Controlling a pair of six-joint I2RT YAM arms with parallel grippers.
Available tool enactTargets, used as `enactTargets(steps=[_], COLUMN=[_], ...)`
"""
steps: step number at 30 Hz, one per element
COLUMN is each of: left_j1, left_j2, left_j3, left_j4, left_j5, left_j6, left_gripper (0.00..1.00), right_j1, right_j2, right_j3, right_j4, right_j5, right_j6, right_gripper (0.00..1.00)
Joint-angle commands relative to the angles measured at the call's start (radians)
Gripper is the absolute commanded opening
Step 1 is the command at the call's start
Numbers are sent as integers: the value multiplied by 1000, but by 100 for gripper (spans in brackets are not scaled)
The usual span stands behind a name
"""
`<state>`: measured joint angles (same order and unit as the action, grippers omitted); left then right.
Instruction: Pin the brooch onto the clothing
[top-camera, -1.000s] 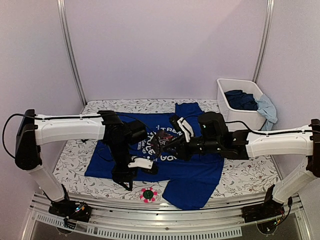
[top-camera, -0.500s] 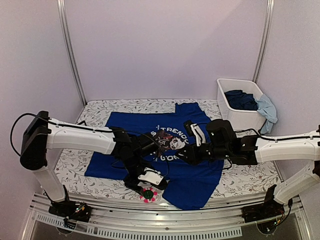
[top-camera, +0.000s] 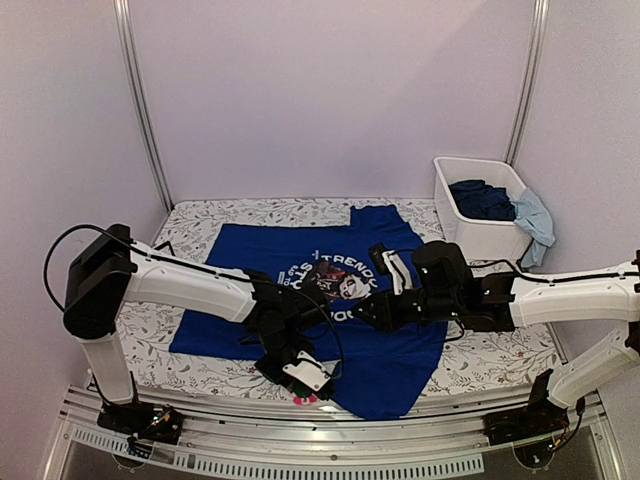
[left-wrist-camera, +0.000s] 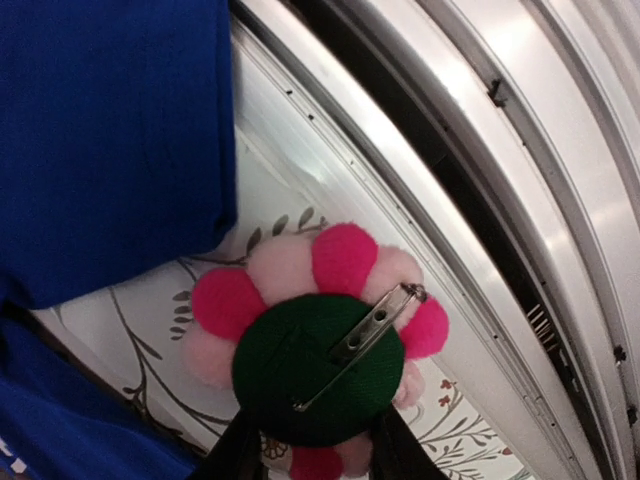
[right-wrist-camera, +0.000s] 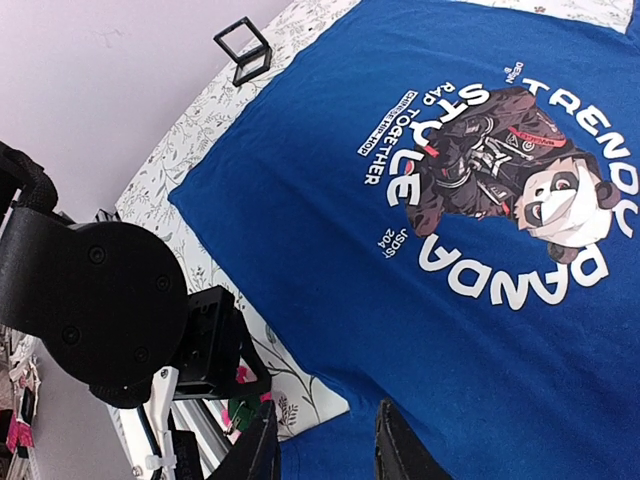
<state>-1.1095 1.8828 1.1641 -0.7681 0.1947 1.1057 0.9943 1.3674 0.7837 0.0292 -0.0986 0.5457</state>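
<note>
A pink flower brooch (left-wrist-camera: 320, 350) lies face down on the floral-print surface (top-camera: 180, 225) at its near edge. Its green felt back and silver safety pin face up. It sits just beside the metal rail (left-wrist-camera: 480, 200) and close to the hem of the blue T-shirt (top-camera: 230, 290), but not on it.

The left end effector (left-wrist-camera: 318, 448) is low over the brooch, with one dark finger (left-wrist-camera: 240, 455) on each side of the green disc. The wrist view does not show whether the fingers press on the brooch or only flank it.

The right end effector (right-wrist-camera: 325, 445) hangs above the T-shirt with its fingers partly apart and nothing between them.

The T-shirt is spread flat across the middle of the surface. White lettering curves around a dark panda picture (right-wrist-camera: 510, 175). "PANDA" reads clearly, as does "TRENDY". "STYLE" stands on the other side of the ring, and a smaller line appears to read "RAP TOGETHER". The finer print beside it is too small to make out.

A small dark square tray (right-wrist-camera: 243, 50) sits on the surface off the shirt's far left corner. A white bin (top-camera: 470, 235) at the far right holds bunched dark-blue and light-blue clothes (top-camera: 500, 205).
</note>
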Motion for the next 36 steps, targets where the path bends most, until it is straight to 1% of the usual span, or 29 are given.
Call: enactTargets(steps=[1,4,7,9,13,18,20,21,25,28,31,33,36], left_j1=[-21,-21,-19,-16,-12,20,57,78,173,226,266,297,337], left_j2=[54,42,25,12,-7,-41,-61,-77,-148,-205,-246,-262,-288], left_j3=[-22,-29,-29,-29,-20,23,57,72,122,161,229,298,372], left_j4=[-31,-32,-35,-33,-26,-18,-27,-32,-32,-6,14,14,36], left_j5=[-39,-49,-45,-32,-6,21,52,75,192,216,196,187,193], left_j6=[0,-10,-26,-39,-97,-231,-297,-329,-447,-542,-684,-806,-921], left_gripper=[27,16,9,0,0,0,0,0,0,0,0,0,0], right_j1=[-5,-3,-4,-4,-5,-3,-3,-4,-4,-3,-4,-2,20], right_j2=[-35,-43,-40,-36,-34,-44,-62,-75,-144,-195,-212,-206,-164], right_j3=[-23,-23,-17,-14,-12,-2,1,3,2,-3,6,16,26], right_j4=[0,1,0,-2,-4,-27,-28,-55,-64,-56,-40,35,227], right_j5=[10,17,20,19,20,38,61,80,183,251,267,238,200], right_j6=[5,2,-2,-3,-4,12,27,41,87,117,138,152,142], right_gripper=[31,31,31,31,31,31,31,30,32,33,35,38,51])
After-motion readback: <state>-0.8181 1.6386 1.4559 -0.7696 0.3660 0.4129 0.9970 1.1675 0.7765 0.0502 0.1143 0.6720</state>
